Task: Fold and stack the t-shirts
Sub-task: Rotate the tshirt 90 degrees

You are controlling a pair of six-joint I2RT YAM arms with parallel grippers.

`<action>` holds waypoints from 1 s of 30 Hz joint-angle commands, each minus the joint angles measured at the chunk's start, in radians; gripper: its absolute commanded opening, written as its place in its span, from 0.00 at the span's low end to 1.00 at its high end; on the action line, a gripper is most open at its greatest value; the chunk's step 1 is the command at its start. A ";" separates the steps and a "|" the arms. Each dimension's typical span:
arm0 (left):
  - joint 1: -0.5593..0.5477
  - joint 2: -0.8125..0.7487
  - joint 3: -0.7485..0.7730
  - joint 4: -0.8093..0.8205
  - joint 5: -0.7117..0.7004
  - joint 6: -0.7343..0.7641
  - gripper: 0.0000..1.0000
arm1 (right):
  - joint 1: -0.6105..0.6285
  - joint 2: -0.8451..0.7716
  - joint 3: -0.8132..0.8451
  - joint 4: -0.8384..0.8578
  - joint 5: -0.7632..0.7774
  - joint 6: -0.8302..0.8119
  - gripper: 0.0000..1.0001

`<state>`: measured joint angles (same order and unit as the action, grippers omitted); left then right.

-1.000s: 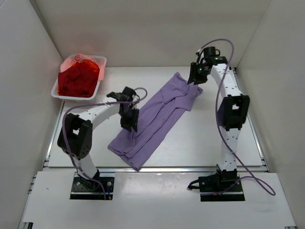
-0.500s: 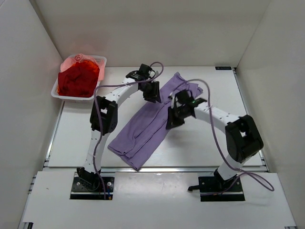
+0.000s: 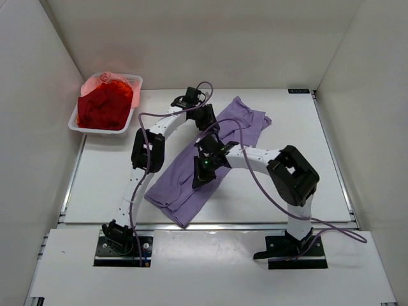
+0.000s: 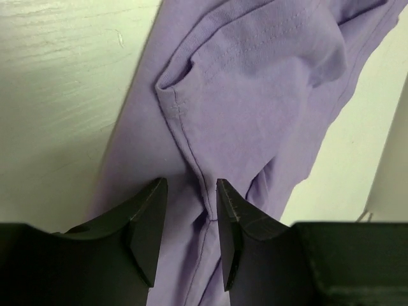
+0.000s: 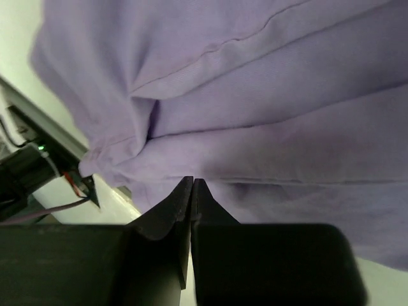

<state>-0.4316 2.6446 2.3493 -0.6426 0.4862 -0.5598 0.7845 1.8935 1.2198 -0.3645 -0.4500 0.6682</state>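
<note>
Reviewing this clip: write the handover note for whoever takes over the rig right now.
Left gripper: open, fingers astride a seam ridge near the far end of the purple shirt.
Right gripper: shut, tips against the shirt's middle; whether cloth is pinched is unclear.
The shirt lies as a long diagonal strip on the table. Red clothes sit bunched in the white basket at the far left corner.
Done: the shirt looks narrowed lengthwise.
Left: fold it across, fold the red clothes, stack. Nothing is stacked yet.

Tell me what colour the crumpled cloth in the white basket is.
Red: the crumpled cloth in the white basket shows best in the top external view.
</note>
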 commanded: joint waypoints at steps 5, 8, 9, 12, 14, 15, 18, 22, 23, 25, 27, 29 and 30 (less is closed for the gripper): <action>0.014 0.017 0.076 0.000 -0.040 -0.032 0.47 | 0.010 0.090 0.221 -0.299 0.070 0.004 0.00; 0.040 0.032 0.088 0.009 -0.032 -0.060 0.47 | 0.002 0.139 0.303 -0.382 0.056 -0.002 0.01; 0.051 0.032 0.093 0.017 -0.032 -0.075 0.47 | 0.001 0.171 0.346 -0.421 0.054 -0.018 0.00; 0.073 0.038 0.113 0.032 -0.005 -0.098 0.46 | 0.007 0.213 0.455 -0.507 0.063 -0.083 0.00; 0.079 0.037 0.120 0.029 0.009 -0.101 0.46 | -0.017 0.167 0.506 -0.514 0.089 -0.166 0.00; 0.079 0.031 0.117 0.031 0.005 -0.098 0.46 | -0.037 0.148 0.521 -0.524 0.109 -0.262 0.00; 0.076 0.023 0.114 0.047 0.028 -0.098 0.46 | -0.141 0.076 0.586 -0.587 0.120 -0.519 0.00; 0.070 0.026 0.116 0.046 0.043 -0.106 0.46 | -0.202 0.036 0.522 -0.570 0.169 -0.794 0.00; 0.062 0.018 0.114 0.037 0.042 -0.092 0.45 | -0.202 0.017 0.465 -0.556 0.171 -0.843 0.00; 0.053 -0.003 0.108 0.014 0.038 -0.066 0.45 | -0.196 -0.016 0.394 -0.487 0.215 -0.866 0.00; 0.045 -0.029 0.091 -0.009 0.026 -0.043 0.47 | -0.194 -0.080 0.278 -0.429 0.217 -0.874 0.00; 0.030 -0.057 0.067 -0.020 0.012 -0.017 0.47 | -0.189 -0.145 0.210 -0.378 0.223 -0.860 0.00; 0.028 -0.083 0.053 -0.034 0.003 0.001 0.47 | -0.183 -0.186 0.178 -0.358 0.238 -0.842 0.00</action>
<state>-0.3809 2.6915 2.4229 -0.6380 0.4950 -0.6159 0.5747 1.8050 1.4570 -0.8108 -0.2459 -0.1188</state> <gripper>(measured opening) 0.466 0.001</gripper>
